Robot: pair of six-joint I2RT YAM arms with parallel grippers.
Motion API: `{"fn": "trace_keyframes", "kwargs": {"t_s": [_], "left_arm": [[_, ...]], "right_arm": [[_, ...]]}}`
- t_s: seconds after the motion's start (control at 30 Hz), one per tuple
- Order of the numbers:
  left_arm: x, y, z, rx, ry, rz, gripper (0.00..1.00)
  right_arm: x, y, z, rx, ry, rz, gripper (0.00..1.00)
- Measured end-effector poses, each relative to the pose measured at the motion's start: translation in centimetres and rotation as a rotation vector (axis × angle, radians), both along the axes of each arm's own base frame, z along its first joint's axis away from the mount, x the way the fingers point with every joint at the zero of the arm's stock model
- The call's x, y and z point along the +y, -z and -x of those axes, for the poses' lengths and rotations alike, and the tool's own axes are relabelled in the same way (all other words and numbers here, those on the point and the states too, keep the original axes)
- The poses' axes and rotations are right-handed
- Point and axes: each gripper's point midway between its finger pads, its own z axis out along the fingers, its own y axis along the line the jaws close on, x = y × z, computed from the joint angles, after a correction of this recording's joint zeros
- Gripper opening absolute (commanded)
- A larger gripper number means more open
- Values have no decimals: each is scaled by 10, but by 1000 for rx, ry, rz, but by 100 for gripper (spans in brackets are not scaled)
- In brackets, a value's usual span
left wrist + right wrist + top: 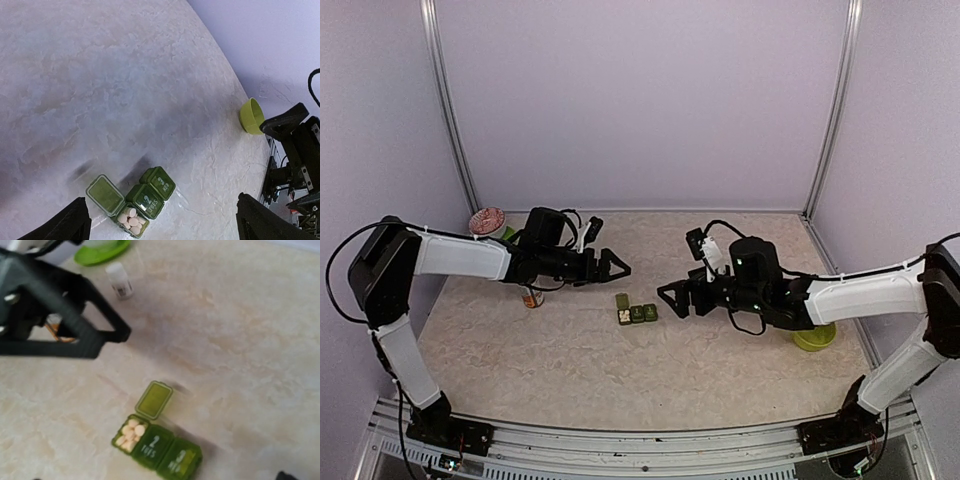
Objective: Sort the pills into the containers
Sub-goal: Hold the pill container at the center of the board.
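Observation:
The containers (pixel 636 312) are a dark green strip of three joined compartments in the middle of the table. The left-hand compartment stands open, lid (pixel 105 194) folded back, and holds several pale pills (pixel 130 220). The other two lids, marked 2 TUES and 3 WED, are shut. The strip also shows in the right wrist view (pixel 159 451). My left gripper (pixel 618 268) is open and empty, above and to the left of the strip. My right gripper (pixel 667 300) is open and empty, just right of the strip. Neither touches it.
A lime-green bowl (pixel 815 338) sits at the right, under my right arm. A small white pill bottle (pixel 532 297) stands left of the strip. A white bowl with red-and-white contents sits on a green plate at the back left.

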Motion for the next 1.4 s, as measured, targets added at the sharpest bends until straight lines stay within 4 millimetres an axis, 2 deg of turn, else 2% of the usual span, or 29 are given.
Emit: {"fn": "trace_keyframes", "kwargs": {"t_s": [0.3, 0.4, 0.6, 0.8, 1.07, 1.17, 1.4], "left_arm": [[-1, 18, -9, 21, -25, 34, 99], [-1, 27, -12, 32, -34, 31, 99], [1, 43, -17, 50, -47, 22, 99], [1, 57, -20, 72, -50, 21, 99], [-5, 63, -19, 92, -28, 59, 99], [-8, 63, -17, 96, -11, 75, 99], [-15, 56, -13, 90, 28, 116, 99]], "right_arm": [[27, 46, -31, 96, -10, 63, 100], [35, 63, -36, 123, -19, 84, 100], [41, 91, -41, 170, -30, 119, 92], [44, 107, -47, 209, -35, 122, 85], [49, 126, -45, 258, -58, 123, 75], [49, 130, -44, 270, -60, 122, 68], [51, 130, -44, 278, -63, 106, 63]]}}
